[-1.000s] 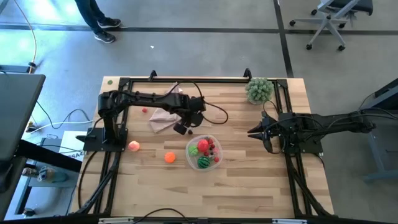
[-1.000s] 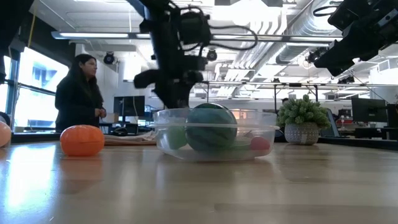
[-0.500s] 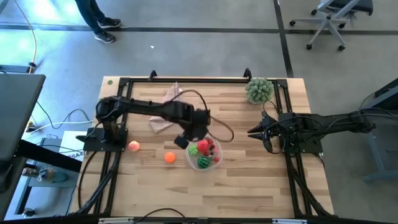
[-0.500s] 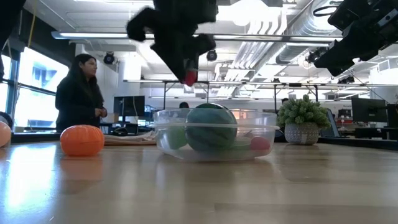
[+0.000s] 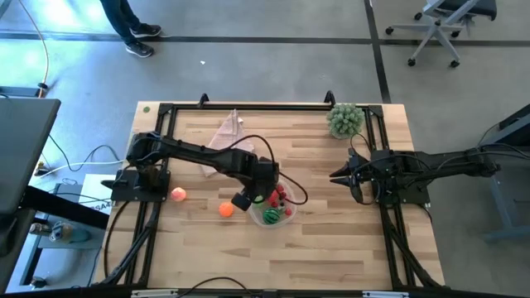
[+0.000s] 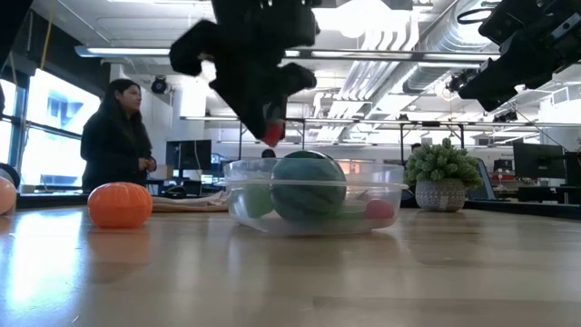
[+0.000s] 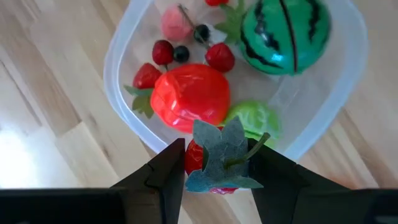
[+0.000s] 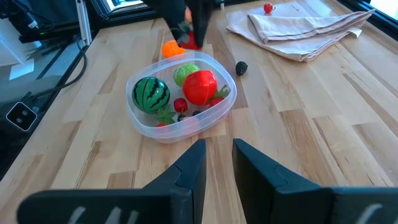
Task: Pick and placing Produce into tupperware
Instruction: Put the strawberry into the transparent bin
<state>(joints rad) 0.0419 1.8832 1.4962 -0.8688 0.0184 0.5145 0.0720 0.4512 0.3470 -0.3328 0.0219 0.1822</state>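
Note:
A clear tupperware [image 5: 286, 217] stands at the table's middle, toward the near edge. It holds a striped melon [image 7: 283, 31], a red apple [image 7: 189, 96], a green ball [image 7: 255, 118] and small berries [image 7: 163, 52]. My left gripper [image 5: 248, 197] hangs over the tub's left rim [image 7: 134, 127], shut on a small red strawberry [image 6: 272, 134]. An orange [image 5: 226, 210] and a pink peach [image 5: 178, 194] lie on the wood to the left. My right gripper [image 5: 338, 175] waits at the right, open by a narrow gap. My left gripper pinches the strawberry's red body [image 7: 198, 155] between its two fingers [image 7: 165, 177]. The fingers come from above, pointing steeply down. The green leaf cap [image 7: 221, 152] faces up toward the wrist. The strawberry hangs clear above the tub's rim.
A folded pink cloth [image 5: 225, 132] lies at the far left with a tiny red berry [image 8: 268, 8] beside it. A dark berry [image 8: 241, 67] sits on the wood between the cloth and the tub. A potted plant [image 5: 345, 120] stands far right. A person [image 6: 113, 136] stands beyond the table.
My left gripper has swung from beside the pink cloth toward the table's near edge, carrying the strawberry, and now hangs over the tub's left rim. The right arm has kept still.

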